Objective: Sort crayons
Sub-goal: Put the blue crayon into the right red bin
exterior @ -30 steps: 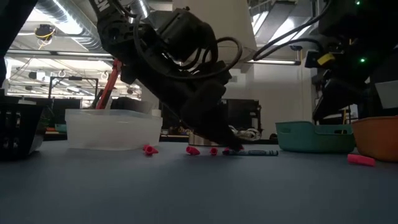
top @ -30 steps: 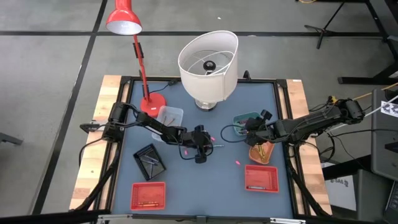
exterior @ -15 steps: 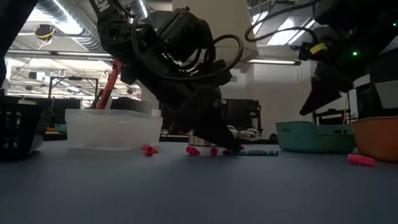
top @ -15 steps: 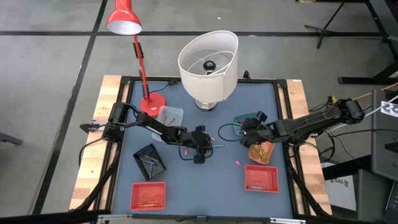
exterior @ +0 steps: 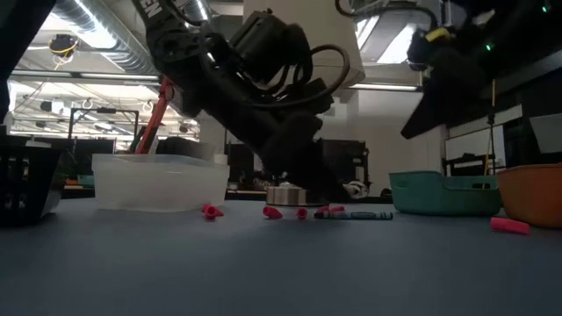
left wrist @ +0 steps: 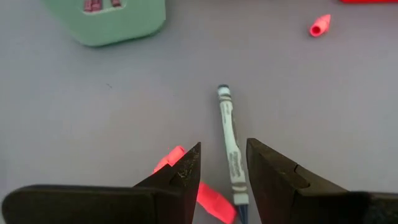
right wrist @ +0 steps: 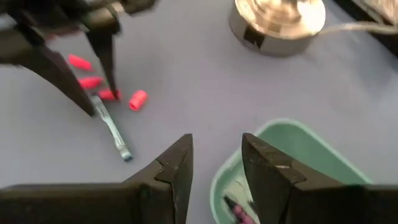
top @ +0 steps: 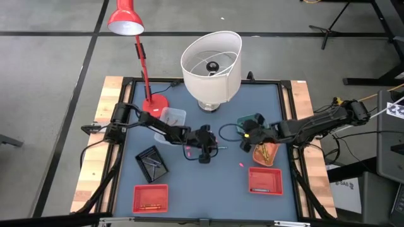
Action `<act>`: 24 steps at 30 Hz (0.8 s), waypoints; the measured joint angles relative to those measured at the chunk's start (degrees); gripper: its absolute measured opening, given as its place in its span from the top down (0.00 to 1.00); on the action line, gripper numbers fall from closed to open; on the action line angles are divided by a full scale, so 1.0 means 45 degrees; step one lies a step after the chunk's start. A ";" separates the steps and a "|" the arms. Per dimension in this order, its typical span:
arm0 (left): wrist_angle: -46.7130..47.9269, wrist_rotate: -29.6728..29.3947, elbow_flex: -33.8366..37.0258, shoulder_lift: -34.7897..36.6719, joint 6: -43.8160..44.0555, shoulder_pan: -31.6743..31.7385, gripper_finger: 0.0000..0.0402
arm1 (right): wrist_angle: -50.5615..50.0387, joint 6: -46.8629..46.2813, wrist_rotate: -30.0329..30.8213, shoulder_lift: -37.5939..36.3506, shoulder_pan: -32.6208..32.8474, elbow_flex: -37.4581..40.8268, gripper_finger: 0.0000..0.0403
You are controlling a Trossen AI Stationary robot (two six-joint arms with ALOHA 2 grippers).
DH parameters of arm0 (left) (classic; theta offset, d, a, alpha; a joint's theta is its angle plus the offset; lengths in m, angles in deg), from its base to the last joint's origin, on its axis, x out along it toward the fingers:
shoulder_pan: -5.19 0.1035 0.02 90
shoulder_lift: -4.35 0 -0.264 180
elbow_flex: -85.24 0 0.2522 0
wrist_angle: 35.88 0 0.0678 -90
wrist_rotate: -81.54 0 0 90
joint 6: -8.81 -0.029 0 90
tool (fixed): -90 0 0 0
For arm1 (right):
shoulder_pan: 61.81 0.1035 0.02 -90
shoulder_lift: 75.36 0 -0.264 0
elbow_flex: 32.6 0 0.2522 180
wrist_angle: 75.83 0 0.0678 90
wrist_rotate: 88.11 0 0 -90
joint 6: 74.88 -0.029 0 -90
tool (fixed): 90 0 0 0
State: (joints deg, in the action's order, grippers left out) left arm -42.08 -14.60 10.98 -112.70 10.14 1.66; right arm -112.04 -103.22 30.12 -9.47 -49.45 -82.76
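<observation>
You've got two arms on the table, one gripper each: left gripper (top: 210, 151) mid-table, right gripper (top: 245, 140) by the teal tray.

Trays, six total: two red trays (top: 150, 198) (top: 265, 180) at the near edge, one black tray (top: 152, 161), one clear tub (top: 172, 116), one teal tray (top: 251, 120), one orange tray (top: 267, 153).

Lamps: two. One red desk lamp (top: 125, 19), one white shade lamp (top: 211, 58).

Loose crayons on the mat, approx: one long blue-grey crayon (left wrist: 231, 146), four short pink pieces (right wrist: 79, 61) (right wrist: 91, 82) (right wrist: 110, 94) (right wrist: 137, 99) near it, plus one pink piece (top: 241, 165) off alone. Crayons inside the trays: too small to count.
</observation>
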 joint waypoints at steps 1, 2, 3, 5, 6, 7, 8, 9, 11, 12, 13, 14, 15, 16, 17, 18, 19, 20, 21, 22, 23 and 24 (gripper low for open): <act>-0.0008 0.0083 -0.0042 0.0000 -0.0003 0.0047 0.72 | 0.0003 0.0060 -0.0029 0.0000 0.0000 -0.0170 0.66; -0.0017 0.0234 -0.0075 0.0000 0.0000 0.0087 0.72 | 0.0013 0.0105 -0.0102 0.0000 0.0000 -0.0341 0.66; -0.0019 0.0340 -0.0098 0.0000 0.0007 0.0108 0.72 | 0.0022 0.0154 -0.0159 0.0000 0.0000 -0.0495 0.66; -0.0018 0.0387 -0.0115 0.0000 0.0008 0.0118 0.72 | 0.0013 0.0356 -0.0203 0.0000 0.0000 -0.0805 0.66; -0.0019 0.0392 -0.0117 0.0000 0.0011 0.0111 0.72 | 0.0013 0.0404 -0.0204 0.0000 0.0000 -0.0951 0.66; -0.0024 0.0391 -0.0120 0.0000 0.0035 0.0084 0.72 | 0.0016 0.0409 -0.0202 0.0000 0.0000 -0.1107 0.66; -0.0029 0.0391 -0.0120 0.0000 0.0126 0.0054 0.72 | 0.0015 0.0408 -0.0199 0.0000 0.0000 -0.1260 0.66; -0.0024 0.0395 -0.0120 0.0000 0.0241 0.0029 0.72 | 0.0017 0.0410 -0.0201 0.0000 0.0000 -0.1398 0.66; -0.0005 0.0366 -0.0120 0.0000 0.0253 -0.0012 0.72 | 0.0022 0.0412 -0.0199 0.0000 0.0000 -0.1653 0.66; 0.0015 0.0295 -0.0120 0.0000 0.0257 -0.0033 0.72 | 0.0017 0.0412 -0.0203 0.0000 0.0000 -0.1759 0.66; 0.0024 0.0243 -0.0120 0.0000 0.0262 -0.0053 0.72 | 0.0017 0.0412 -0.0204 0.0000 0.0000 -0.1853 0.66; 0.0026 0.0223 -0.0120 0.0000 0.0267 -0.0053 0.72 | 0.0013 0.0412 -0.0205 0.0000 0.0000 -0.1948 0.66; 0.0029 0.0211 -0.0120 0.0000 0.0272 -0.0047 0.72 | 0.0013 0.0412 -0.0256 0.0000 0.0000 -0.2034 0.66; 0.0030 0.0206 -0.0120 0.0000 0.0282 -0.0040 0.72 | 0.0017 0.0412 -0.0415 0.0000 0.0000 -0.2108 0.66; 0.0039 0.0193 -0.0120 0.0000 0.0287 -0.0040 0.72 | 0.0022 0.0417 -0.0576 0.0000 0.0000 -0.2174 0.66; 0.0049 0.0164 -0.0120 -0.0021 0.0287 -0.0040 0.72 | 0.0026 0.0413 -0.0742 0.0000 0.0000 -0.2223 0.66; -0.0063 0.0155 -0.0140 -0.0141 0.0291 -0.0040 0.72 | 0.0022 0.0414 -0.0870 0.0000 0.0000 -0.2260 0.66; -0.0109 0.0158 -0.0144 -0.0201 0.0335 -0.0040 0.72 | 0.0039 0.0419 -0.0984 0.0000 0.0000 -0.2280 0.66; 0.0000 0.0157 -0.0140 -0.0236 0.0356 -0.0045 0.72 | 0.0047 0.0416 -0.1129 0.0000 0.0001 -0.2284 0.66; -0.0015 0.0158 -0.0143 -0.0346 0.0404 -0.0043 0.72 | 0.0025 0.0417 -0.1229 0.0000 0.0012 -0.2284 0.66; -0.0102 0.0153 -0.0218 -0.0491 0.0473 -0.0040 0.72 | 0.0013 0.0412 -0.1287 0.0000 0.0010 -0.2284 0.66; -0.0094 0.0156 -0.0266 -0.0575 0.0583 -0.0043 0.72 | 0.0011 0.0417 -0.1292 0.0000 0.0010 -0.2284 0.66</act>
State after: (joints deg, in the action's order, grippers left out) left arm -42.51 -13.90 9.78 -115.29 12.76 1.47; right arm -111.99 -101.34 24.31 -9.47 -49.41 -93.04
